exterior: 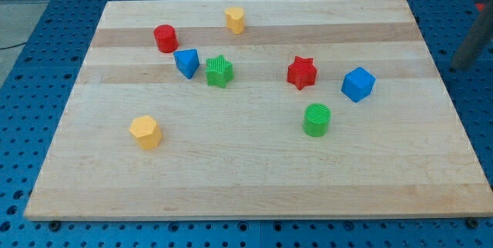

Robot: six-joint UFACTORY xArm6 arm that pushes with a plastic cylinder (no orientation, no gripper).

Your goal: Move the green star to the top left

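Green star (219, 71) sitting mid-counter (254, 179), blue block (186, 62) crowding its left, blocking top-left route. My tip showing at the right edge; no fingers fitted, state unknowable.

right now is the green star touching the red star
No, the green star sits beside the blue block, well apart from the red star toward the view's right.
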